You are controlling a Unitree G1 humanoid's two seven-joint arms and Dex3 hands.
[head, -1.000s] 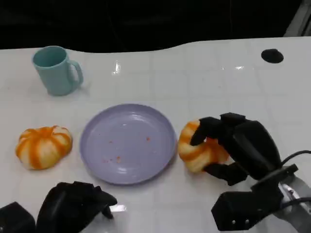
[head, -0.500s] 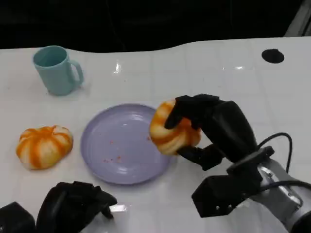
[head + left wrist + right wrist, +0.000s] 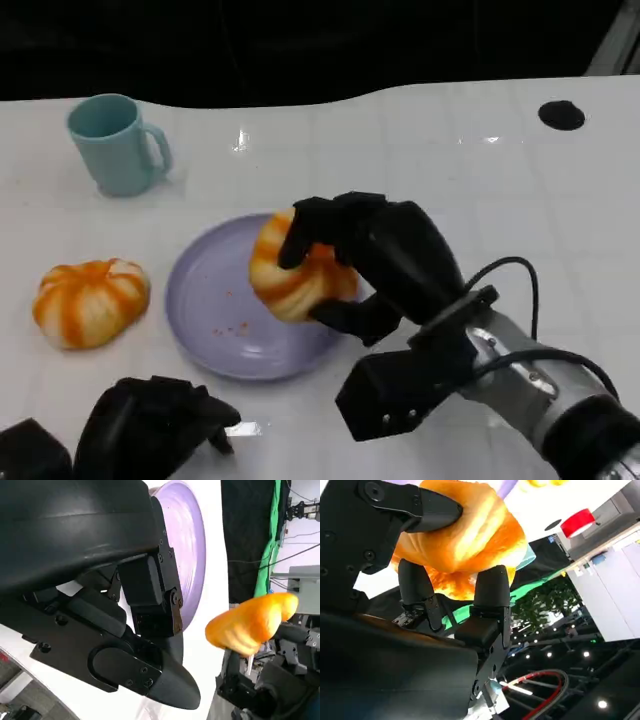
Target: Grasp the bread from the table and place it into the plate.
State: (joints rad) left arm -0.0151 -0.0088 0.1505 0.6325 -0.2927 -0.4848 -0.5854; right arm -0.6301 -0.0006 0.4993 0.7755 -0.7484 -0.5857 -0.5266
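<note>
My right hand (image 3: 385, 262) grips an orange-and-cream striped bread roll (image 3: 292, 275) and holds it over the right half of the lavender plate (image 3: 215, 300). The right wrist view shows the same roll (image 3: 465, 530) clamped between the black fingers (image 3: 492, 587). In the left wrist view the roll (image 3: 250, 622) hangs above the plate (image 3: 187, 545). A second striped bread (image 3: 90, 302) lies on the table left of the plate. Low at the front left rests my left hand (image 3: 155, 425), its fingers curled in with nothing in them.
A teal mug (image 3: 117, 143) stands at the back left of the white table. A small black disc (image 3: 560, 115) sits at the far right. A cable (image 3: 500, 275) loops off my right wrist. The table's far edge runs along a dark background.
My right hand has carried the roll up and to the left, from beside the plate's right rim to over the plate. The left hand and the other bread have not moved.
</note>
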